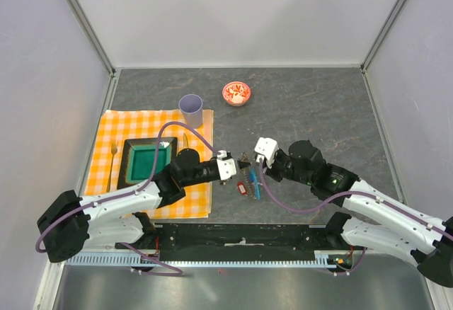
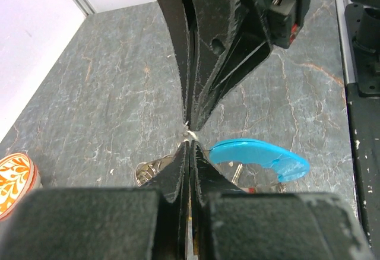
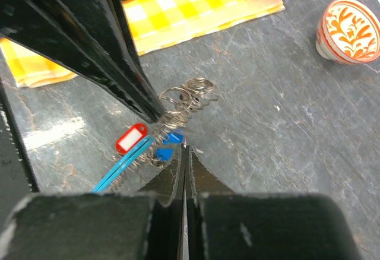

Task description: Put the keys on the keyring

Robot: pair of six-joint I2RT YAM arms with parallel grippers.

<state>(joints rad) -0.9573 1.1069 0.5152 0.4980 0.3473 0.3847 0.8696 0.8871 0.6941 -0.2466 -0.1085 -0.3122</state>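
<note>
The keys (image 3: 178,102) hang in a tangled bunch of small rings above the dark table, with a red tag (image 3: 130,138) and a blue tag (image 3: 169,144) showing. The keyring's light-blue crescent (image 2: 258,153) hangs beside them, seen edge-on in the right wrist view (image 3: 122,168). My left gripper (image 2: 191,144) is shut, and a short piece of the keyring's silvery wire (image 2: 190,132) sticks out of its tip. My right gripper (image 3: 185,148) is shut too and faces it tip to tip, just above the bunch. From above, both grippers (image 1: 243,163) (image 1: 257,165) meet over the keys (image 1: 248,184).
A small red patterned bowl (image 1: 236,93) stands at the back. A lilac cup (image 1: 190,105) sits on the corner of a yellow checked cloth (image 1: 113,129) at the left. The cloth also carries a dark tray with a green inside (image 1: 148,161), a fork (image 1: 113,158) and a knife (image 1: 185,140).
</note>
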